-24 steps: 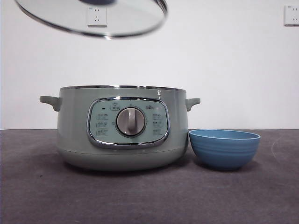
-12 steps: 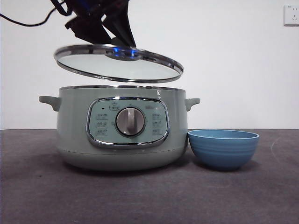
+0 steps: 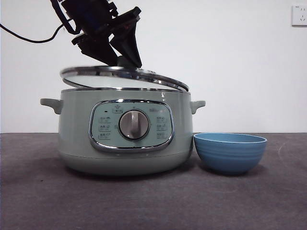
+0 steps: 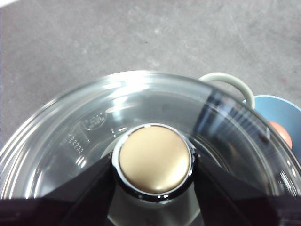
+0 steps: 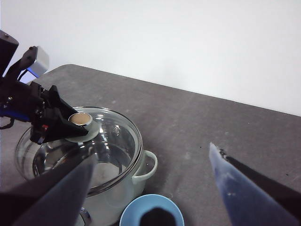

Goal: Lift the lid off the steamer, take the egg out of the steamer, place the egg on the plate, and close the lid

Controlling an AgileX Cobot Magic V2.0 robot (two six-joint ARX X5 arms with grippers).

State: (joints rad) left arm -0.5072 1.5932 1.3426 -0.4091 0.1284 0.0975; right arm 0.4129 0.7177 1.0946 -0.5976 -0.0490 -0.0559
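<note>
My left gripper (image 3: pixel 123 58) is shut on the knob (image 4: pixel 154 157) of the glass lid (image 3: pixel 96 78). It holds the lid tilted just over the sage-green steamer (image 3: pixel 76 129); the lid's right edge is at the pot's rim and its left edge is a little raised. The blue plate (image 3: pixel 230 153), a small bowl, stands right of the steamer. The left wrist view shows the egg (image 4: pixel 283 134) in the plate (image 4: pixel 277 106). My right gripper (image 5: pixel 151 153) is open and empty, high above the steamer and plate (image 5: pixel 134 212). The right wrist view also shows the lid (image 5: pixel 115 136).
The dark grey table (image 3: pixel 153 201) runs in front of the steamer and plate. A white wall with a socket (image 3: pixel 299 15) stands behind. A black cable (image 3: pixel 29 37) hangs from the left arm at the upper left.
The lid has come down from high at the top of the front view to just over the steamer's rim, held by my left gripper. The plate has not moved.
</note>
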